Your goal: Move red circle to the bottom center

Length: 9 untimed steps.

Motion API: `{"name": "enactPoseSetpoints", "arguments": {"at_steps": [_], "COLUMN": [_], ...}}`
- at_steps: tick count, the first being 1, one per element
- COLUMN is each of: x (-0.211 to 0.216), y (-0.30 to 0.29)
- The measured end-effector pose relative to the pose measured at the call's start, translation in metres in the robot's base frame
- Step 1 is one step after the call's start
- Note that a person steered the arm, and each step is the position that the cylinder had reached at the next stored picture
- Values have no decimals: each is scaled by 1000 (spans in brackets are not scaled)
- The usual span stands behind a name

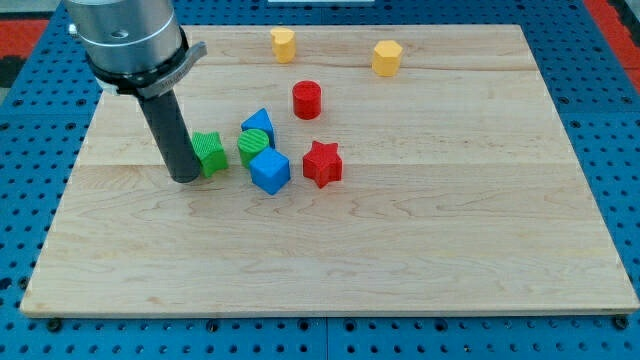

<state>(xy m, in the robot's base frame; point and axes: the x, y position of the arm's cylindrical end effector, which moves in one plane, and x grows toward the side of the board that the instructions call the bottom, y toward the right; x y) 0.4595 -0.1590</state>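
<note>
The red circle [307, 100] is a short red cylinder standing on the wooden board [400, 230] in the upper middle. My tip [185, 178] rests on the board at the view's left, touching or nearly touching the left side of a green block [210, 153]. The tip is well to the left of and below the red circle, with other blocks between them.
A blue block [259, 124], a green circle [255, 147], a blue cube [269, 170] and a red star [322, 163] cluster below the red circle. Two yellow blocks [283, 44] [387, 58] sit near the top edge. Blue pegboard surrounds the board.
</note>
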Motion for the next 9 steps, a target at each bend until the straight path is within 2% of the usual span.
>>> {"name": "enactPoseSetpoints", "arguments": {"at_steps": [1, 2, 3, 4, 5, 6, 7, 8, 9], "x": [-20, -28, -71, -135, -141, -110, -39, -8, -24], "y": [-49, 28, 46, 20, 128, 174, 201, 186, 214]}}
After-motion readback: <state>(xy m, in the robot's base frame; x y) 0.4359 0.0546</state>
